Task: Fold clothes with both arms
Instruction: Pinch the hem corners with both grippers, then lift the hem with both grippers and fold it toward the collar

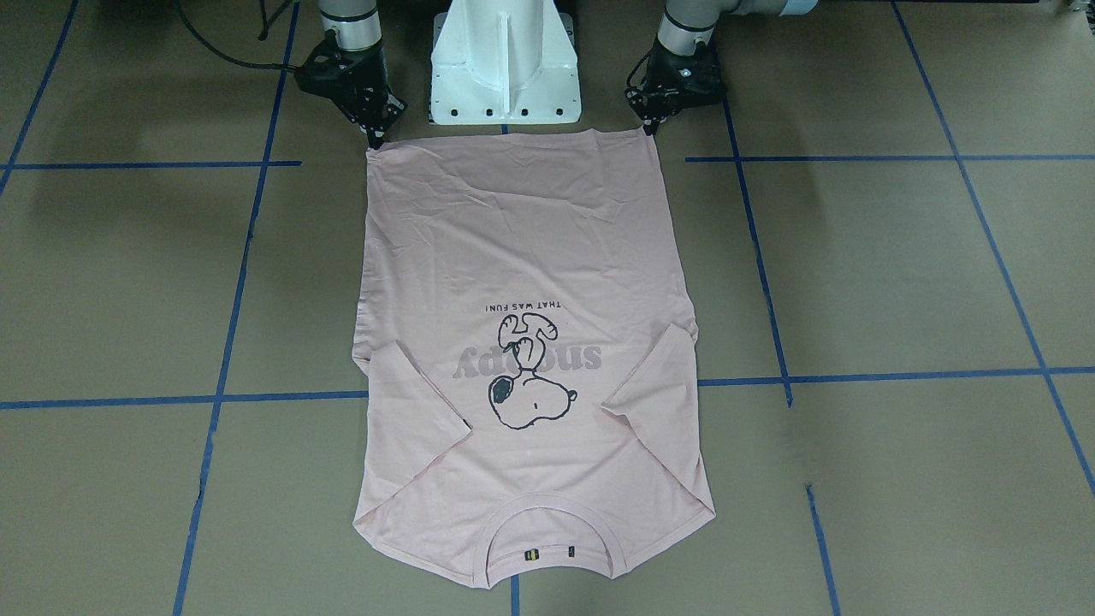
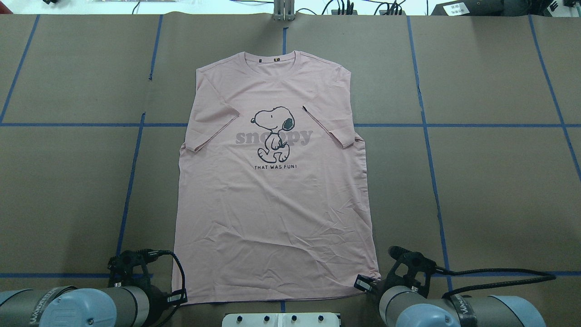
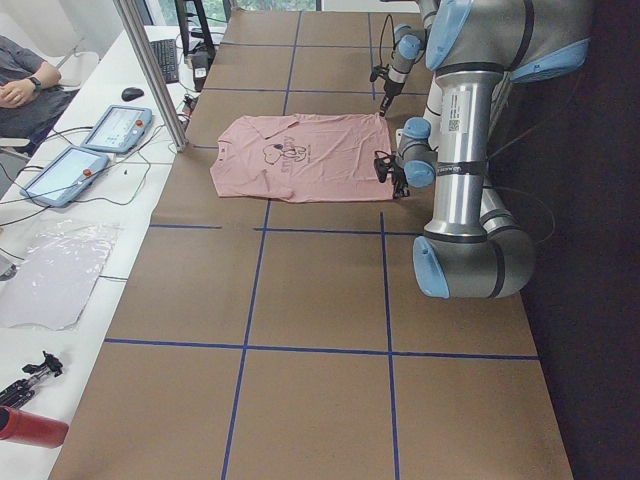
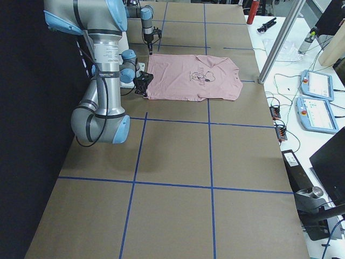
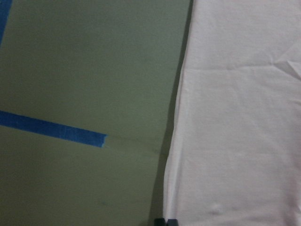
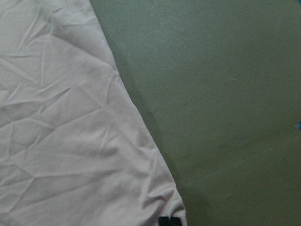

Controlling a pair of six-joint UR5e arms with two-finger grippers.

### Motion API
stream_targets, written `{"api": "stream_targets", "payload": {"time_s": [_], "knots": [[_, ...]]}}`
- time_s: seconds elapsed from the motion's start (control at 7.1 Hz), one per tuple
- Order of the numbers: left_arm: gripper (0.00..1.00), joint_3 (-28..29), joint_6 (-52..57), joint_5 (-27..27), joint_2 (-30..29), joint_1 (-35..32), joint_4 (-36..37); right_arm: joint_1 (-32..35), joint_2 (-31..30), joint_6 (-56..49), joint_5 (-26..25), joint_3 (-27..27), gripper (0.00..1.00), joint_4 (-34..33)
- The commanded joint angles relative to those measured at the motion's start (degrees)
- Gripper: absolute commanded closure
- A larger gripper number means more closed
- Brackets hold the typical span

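Note:
The pale pink T-shirt (image 1: 522,248) lies flat and face up on the brown table, Snoopy print showing, collar at the far side and hem toward the robot (image 2: 272,218). My left gripper (image 1: 652,128) is low at the hem's left corner, and its fingertips (image 5: 165,221) are closed together on the shirt's edge (image 5: 244,117). My right gripper (image 1: 375,141) is at the hem's right corner, and its fingertips (image 6: 169,221) are closed on puckered cloth (image 6: 61,141). The hem lies on the table between them.
The white pedestal base (image 1: 505,68) stands between the two arms, just behind the hem. Blue tape lines (image 2: 422,125) cross the table. A metal pole (image 3: 150,70) and tablets (image 3: 115,128) stand past the collar side.

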Motion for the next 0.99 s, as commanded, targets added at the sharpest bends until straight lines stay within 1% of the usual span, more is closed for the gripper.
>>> {"api": "stream_targets", "payload": {"time_s": [0.0,0.14,0.28,0.42,0.56,0.7,0.84], "knots": [[1.0,-2.6,0.2,-0.4,0.0,-0.2,0.3,0.6,-0.1,-0.1,0.4,4.9,1.0,-4.3],[1.0,-8.3,2.8,-2.0,-0.2,-0.8,4.8,0.8,-0.1,-0.2,0.5,9.7,1.0,-7.8],[1.0,-17.6,3.7,-7.5,-0.7,-1.0,15.2,1.0,0.1,-0.4,2.5,16.5,1.0,-14.1],[1.0,-26.9,3.8,-11.9,-5.6,-1.4,28.1,1.7,1.7,-0.4,6.1,23.3,1.0,-21.7],[1.0,-31.8,3.9,-13.6,-14.8,-4.7,38.7,3.0,7.7,-0.7,9.2,28.4,1.0,-30.8],[1.0,-32.1,5.2,-17.1,-21.6,-8.7,43.6,5.2,16.0,-1.6,11.4,30.4,1.0,-41.1],[1.0,-30.7,9.3,-17.5,-21.8,-10.5,43.8,6.1,19.7,-5.0,11.6,30.1,1.0,-45.6]]}}
